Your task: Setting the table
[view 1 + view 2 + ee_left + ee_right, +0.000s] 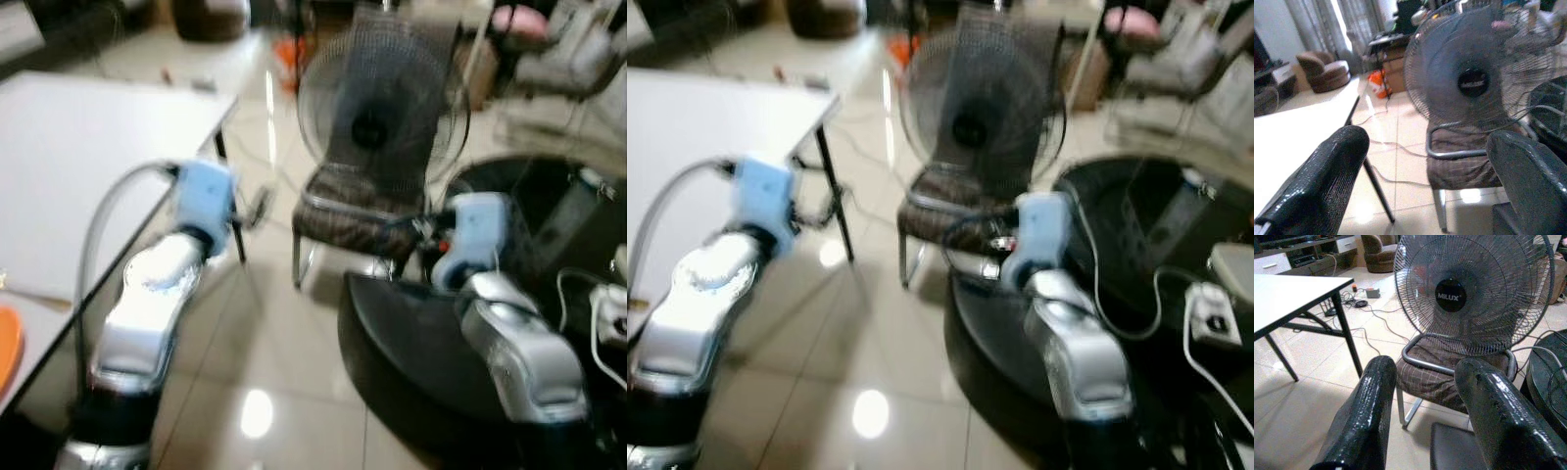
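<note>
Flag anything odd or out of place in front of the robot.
A fan stands on the seat of a chair instead of the floor, an odd perch beside the white table. Cables trail loose across the floor tiles near the table leg. Both grippers are open and empty.

head views motion-blurred | wrist views sharper | glare on floor tiles (257, 411) | indoor lamp light

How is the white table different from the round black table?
The white table is flat-edged with a square corner, while the black table is round. The white table stands on thin black legs on the robot's left; the black table sits low on its right. A white cable lies on the black table; an orange thing sits at the white table's edge. Both stand on the tiled floor.
</note>
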Controlling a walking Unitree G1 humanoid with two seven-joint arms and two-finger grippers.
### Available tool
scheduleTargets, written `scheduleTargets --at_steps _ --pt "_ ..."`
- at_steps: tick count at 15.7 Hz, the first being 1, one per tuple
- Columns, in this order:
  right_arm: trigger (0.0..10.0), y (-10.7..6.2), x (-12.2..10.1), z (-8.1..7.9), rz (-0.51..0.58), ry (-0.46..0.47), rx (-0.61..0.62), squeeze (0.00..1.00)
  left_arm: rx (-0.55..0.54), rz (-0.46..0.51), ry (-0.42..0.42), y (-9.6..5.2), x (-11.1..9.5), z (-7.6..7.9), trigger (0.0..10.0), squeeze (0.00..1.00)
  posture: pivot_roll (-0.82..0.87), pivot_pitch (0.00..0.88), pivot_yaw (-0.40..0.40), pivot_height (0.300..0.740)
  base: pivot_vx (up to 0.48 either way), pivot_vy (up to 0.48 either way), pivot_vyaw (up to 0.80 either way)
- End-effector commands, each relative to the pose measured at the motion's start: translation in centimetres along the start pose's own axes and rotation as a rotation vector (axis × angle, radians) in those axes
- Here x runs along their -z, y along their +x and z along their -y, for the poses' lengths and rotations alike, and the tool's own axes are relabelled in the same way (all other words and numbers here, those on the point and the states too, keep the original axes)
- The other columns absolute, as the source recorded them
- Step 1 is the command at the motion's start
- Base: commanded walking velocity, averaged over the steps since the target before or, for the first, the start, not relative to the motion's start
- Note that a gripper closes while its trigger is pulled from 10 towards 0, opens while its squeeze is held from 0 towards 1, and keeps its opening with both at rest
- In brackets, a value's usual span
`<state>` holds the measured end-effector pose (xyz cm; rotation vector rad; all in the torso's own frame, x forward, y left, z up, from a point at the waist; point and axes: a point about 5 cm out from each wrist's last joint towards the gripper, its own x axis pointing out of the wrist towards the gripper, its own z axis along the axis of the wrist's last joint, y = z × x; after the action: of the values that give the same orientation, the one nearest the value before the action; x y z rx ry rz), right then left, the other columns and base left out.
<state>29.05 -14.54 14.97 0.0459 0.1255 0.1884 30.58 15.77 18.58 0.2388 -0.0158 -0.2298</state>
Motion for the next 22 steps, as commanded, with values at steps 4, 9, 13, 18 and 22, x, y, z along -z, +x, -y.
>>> scheduleTargets --at_steps 4,9,13,18,22 --pt "10.0 0.0 0.4 1.5 -0.025 0.007 0.061 0.00 0.031 0.033 0.004 0.2 -0.8 0.7 10.0 0.00 -0.01 0.000 0.012 0.740 0.435 0.000 -0.56" --pt "10.0 -0.3 1.0 1.9 -0.049 0.025 0.062 0.00 0.037 0.006 -0.014 0.1 -0.1 1.0 10.0 0.00 -0.01 0.000 -0.005 0.740 0.426 0.000 0.00" --pt "10.0 -0.1 2.1 2.5 -0.109 0.009 0.044 0.00 0.034 -0.067 0.002 -0.8 1.2 1.3 10.0 0.00 -0.01 0.000 -0.035 0.740 0.102 0.000 0.00" --pt "10.0 2.0 11.0 4.9 -0.428 0.122 0.096 0.00 0.029 -0.510 -0.081 -2.6 12.7 1.8 10.0 0.00 -0.02 0.018 -0.083 0.740 0.000 0.000 0.00" --pt "10.0 -0.6 17.7 3.6 -0.699 0.228 0.102 0.00 0.172 -0.839 -0.066 -5.7 20.4 5.0 10.0 0.00 0.02 0.032 -0.117 0.740 0.000 0.000 0.00"
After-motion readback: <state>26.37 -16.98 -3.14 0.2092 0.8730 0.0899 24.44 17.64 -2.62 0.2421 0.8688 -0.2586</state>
